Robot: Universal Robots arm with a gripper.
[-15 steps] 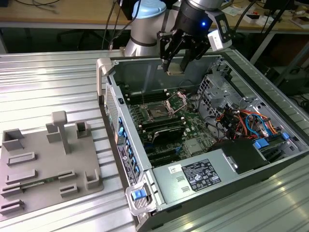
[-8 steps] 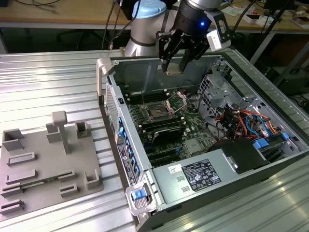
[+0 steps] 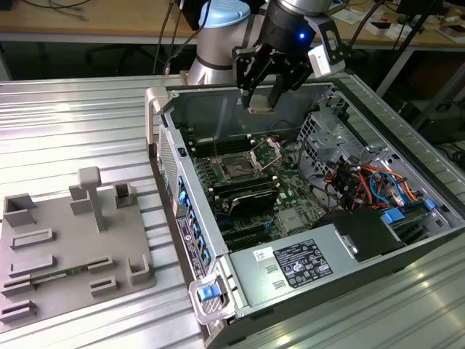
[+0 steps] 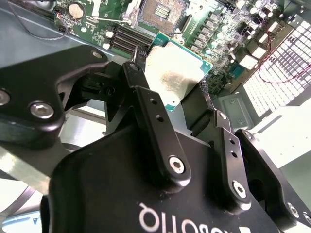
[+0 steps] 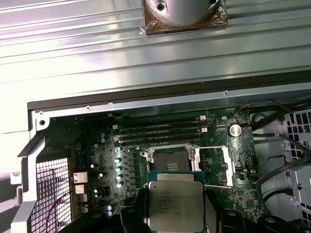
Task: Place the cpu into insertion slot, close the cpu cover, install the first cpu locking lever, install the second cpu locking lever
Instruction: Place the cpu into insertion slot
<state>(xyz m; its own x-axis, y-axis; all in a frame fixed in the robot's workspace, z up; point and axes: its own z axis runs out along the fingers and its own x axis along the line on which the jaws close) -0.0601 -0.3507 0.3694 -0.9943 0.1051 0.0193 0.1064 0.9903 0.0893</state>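
Note:
My gripper [image 3: 260,102] hangs above the back of the open computer case [image 3: 163,109], shut on the cpu [image 3: 259,108]. In both wrist views the cpu [image 4: 175,75] [image 5: 176,206] is a silver-grey square held flat between the two black fingers [image 4: 146,99]. The insertion slot [image 3: 238,169] [image 5: 169,158] [image 4: 163,10] lies bare on the green motherboard, below and in front of the chip. The cpu cover [image 3: 267,149] [image 5: 214,165], a shiny frame, stands swung open beside the slot. The locking levers are visible as thin metal rods beside the socket.
Memory slots [image 5: 160,128] run beside the socket. A drive cage and coloured cables [image 3: 367,182] fill the case on the exterior view's right, with a power supply [image 3: 298,265] at the front. A grey fixture tray [image 3: 73,247] lies on the ribbed metal table at the left.

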